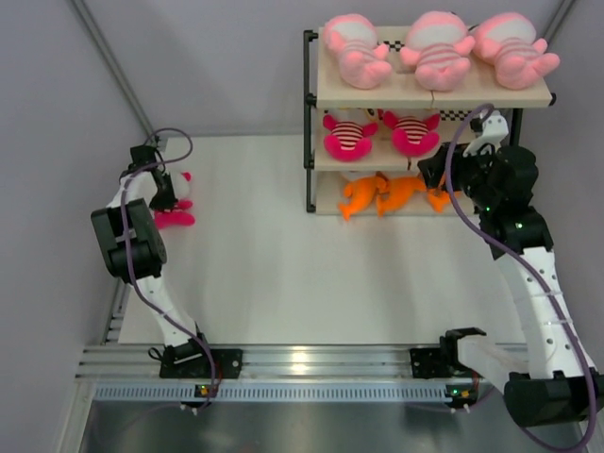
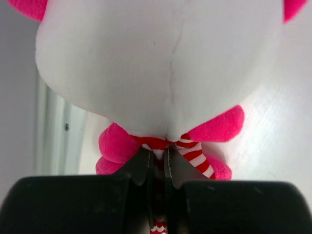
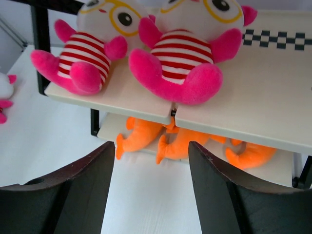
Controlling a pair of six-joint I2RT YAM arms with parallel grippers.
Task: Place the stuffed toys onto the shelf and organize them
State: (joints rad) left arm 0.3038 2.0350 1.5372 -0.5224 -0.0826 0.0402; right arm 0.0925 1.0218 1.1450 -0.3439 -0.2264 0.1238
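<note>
The shelf [image 1: 434, 97] stands at the far right. Three pale pink stuffed toys [image 1: 434, 47] lie on its top board. Two hot-pink ones [image 3: 178, 58] sit on the middle board [image 3: 253, 97], and orange ones [image 3: 180, 141] lie on the bottom board. A third hot-pink toy [image 1: 177, 219] with a white head [image 2: 156, 58] lies on the table at the far left. My left gripper [image 2: 158, 156] is shut on its striped body. My right gripper [image 3: 151, 146] hangs open and holds nothing, just in front of the shelf's lower tiers [image 1: 432, 179].
Grey walls close in the table at the left and the back. The shelf's black posts [image 1: 310, 123] stand at its corners. A metal rail [image 1: 302, 363] with both arm bases runs along the near edge.
</note>
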